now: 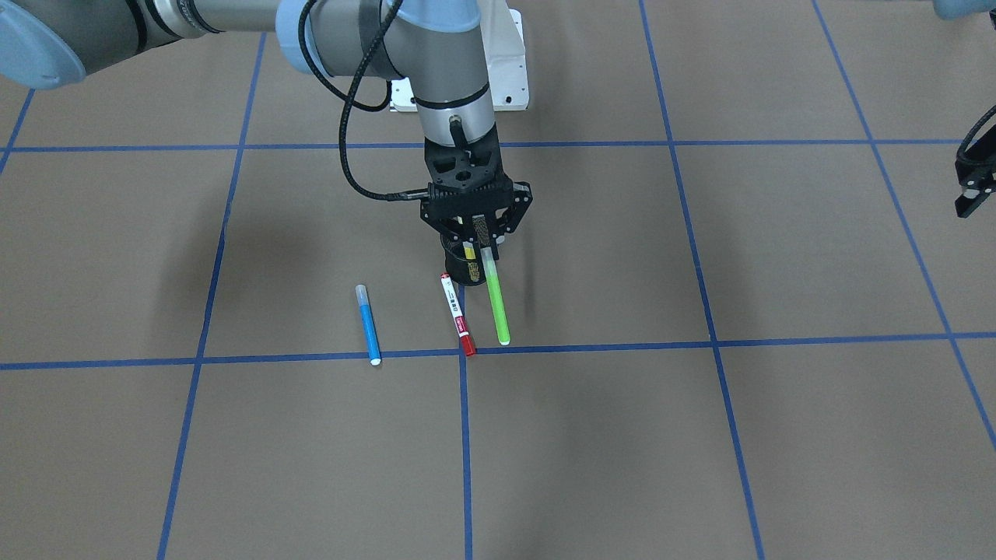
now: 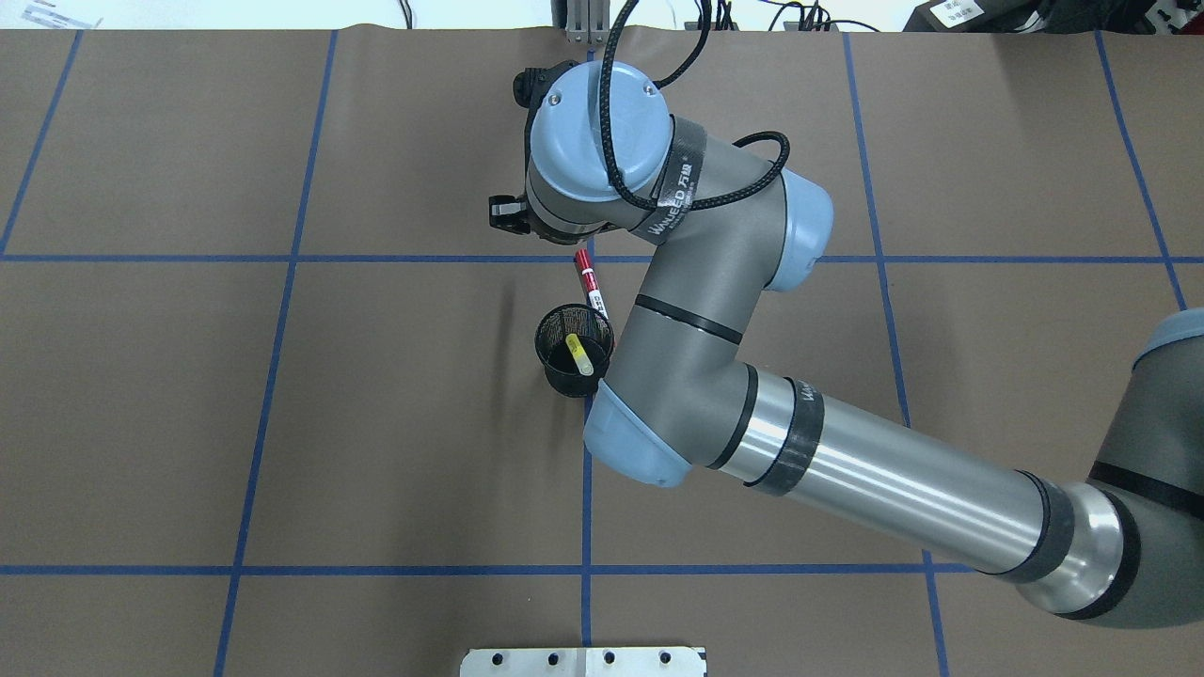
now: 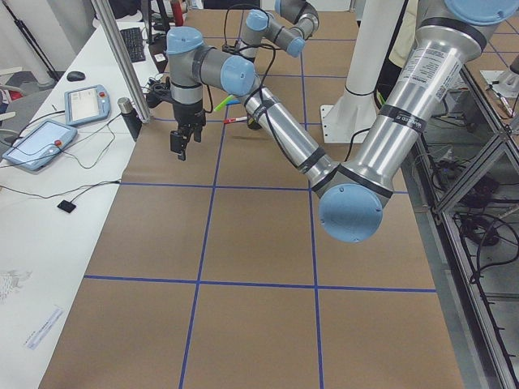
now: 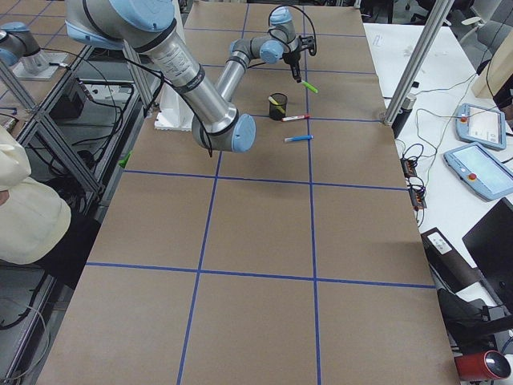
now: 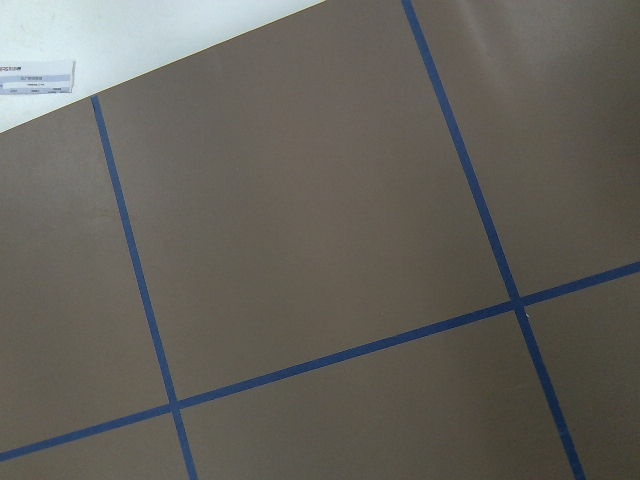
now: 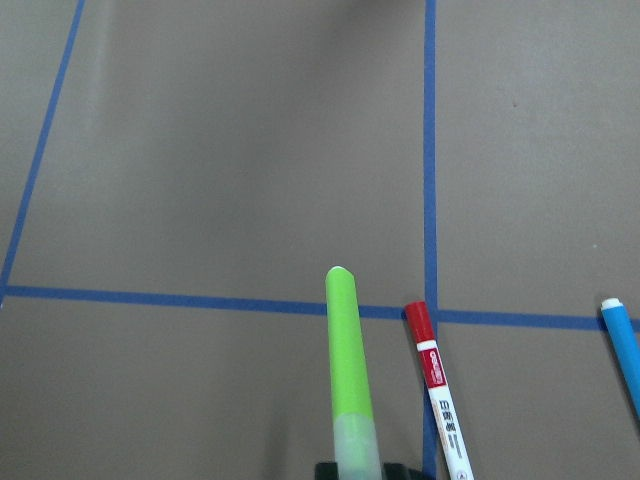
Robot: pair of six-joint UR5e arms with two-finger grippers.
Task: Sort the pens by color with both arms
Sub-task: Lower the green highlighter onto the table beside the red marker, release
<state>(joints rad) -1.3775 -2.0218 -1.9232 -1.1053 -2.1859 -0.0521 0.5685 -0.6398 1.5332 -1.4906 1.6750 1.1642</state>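
At the middle of the front-facing view, the green pen (image 1: pixel 496 305) is gripped at its capped end by the right claw (image 1: pixel 479 233), its body slanting down toward the lower edge of the frame. It is judged to be lifted off the table (image 1: pixel 700 467), since a shadow lies to its right. The pick-up step is thus taken as done, and the carry is in hand. For the next move, the green pen must be swung clear of the cup (image 2: pixel 564 381) just behind the claw and of the red-ended pen (image 1: pixel 457 314) lying just to its left, then set down at a place of its own; which place cannot be told.

Four pens are counted:
- one green, held;
- one yellow (image 2: pixel 580 355), leaning inside the cup;
- one red-ended, flat on the table;
- one blue (image 1: pixel 368 325), further left, also flat.

One cup and two arms are seen. At the right edge, the left claw (image 1: pixel 976 187) is cut off by the frame, but it is open.
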